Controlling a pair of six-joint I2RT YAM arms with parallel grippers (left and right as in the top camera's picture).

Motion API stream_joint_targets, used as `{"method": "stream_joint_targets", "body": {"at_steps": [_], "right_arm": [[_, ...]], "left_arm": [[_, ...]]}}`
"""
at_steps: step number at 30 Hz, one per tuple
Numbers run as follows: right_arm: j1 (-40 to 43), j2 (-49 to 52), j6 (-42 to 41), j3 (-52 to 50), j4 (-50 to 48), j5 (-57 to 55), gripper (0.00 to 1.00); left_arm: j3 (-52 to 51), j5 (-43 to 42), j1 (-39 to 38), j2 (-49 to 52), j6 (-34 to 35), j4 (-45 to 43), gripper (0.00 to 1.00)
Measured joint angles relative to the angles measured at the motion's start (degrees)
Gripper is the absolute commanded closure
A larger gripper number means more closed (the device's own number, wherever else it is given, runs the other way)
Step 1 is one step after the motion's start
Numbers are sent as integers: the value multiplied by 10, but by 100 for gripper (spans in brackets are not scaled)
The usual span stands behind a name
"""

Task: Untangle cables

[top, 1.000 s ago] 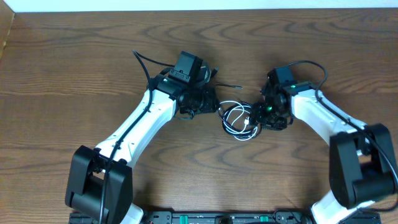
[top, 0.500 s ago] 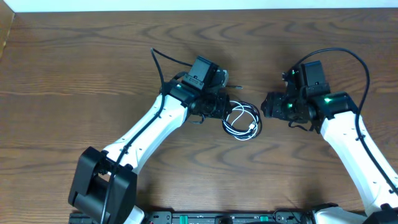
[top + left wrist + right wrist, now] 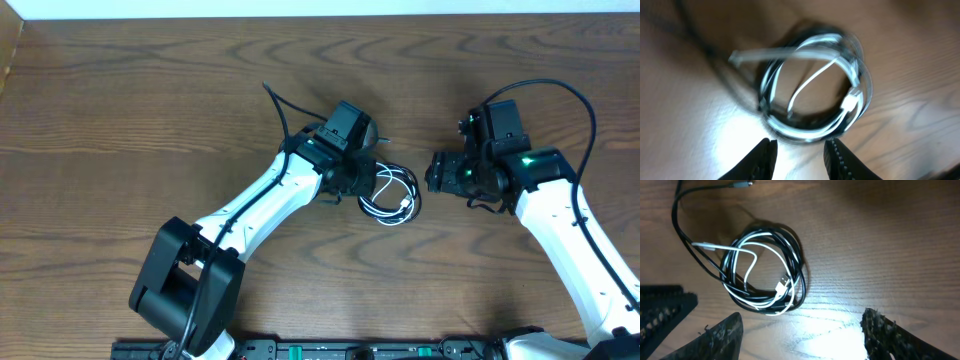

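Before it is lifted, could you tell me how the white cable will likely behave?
The white cable looks thin and loosely looped, so probably floppy and light. Its loops interweave with the black cable, which would likely drag along.

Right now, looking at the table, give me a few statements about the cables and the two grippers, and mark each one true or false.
1. The black cable and the white cable lie wound in one coil on the table. True.
2. The right gripper is clamped on the white cable. False: its jaws stand wide open and empty, with the coil in front of them.
3. Seen from overhead, the coil lies between the two grippers. True.
4. The left gripper holds the black cable. False: nothing sits between its fingers, and the coil lies just ahead.
5. One black end trails away from the coil. True.
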State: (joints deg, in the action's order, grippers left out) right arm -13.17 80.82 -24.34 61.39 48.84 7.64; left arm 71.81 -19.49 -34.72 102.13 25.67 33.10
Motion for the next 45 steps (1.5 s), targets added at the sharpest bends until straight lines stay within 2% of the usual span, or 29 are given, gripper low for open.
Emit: {"method": "stream_joint_targets", "body": {"at_steps": [4,12,23,31,45], "right_arm": [[0,0,0,0,3,0,27],[0,0,0,0,9,0,27],[0,0,0,0,11,0,27],[0,0,0,0,14,0,27],[0,0,0,0,15,0,25]], "left_arm": [[0,11,0,0,31,46,65],[-19,19,-22,0,94,-3,65],[-33,33,-38,36,154,-26,78],[-34,33,-42,66,163,-63,78],[-34,33,-65,84,164,-66,79]]}}
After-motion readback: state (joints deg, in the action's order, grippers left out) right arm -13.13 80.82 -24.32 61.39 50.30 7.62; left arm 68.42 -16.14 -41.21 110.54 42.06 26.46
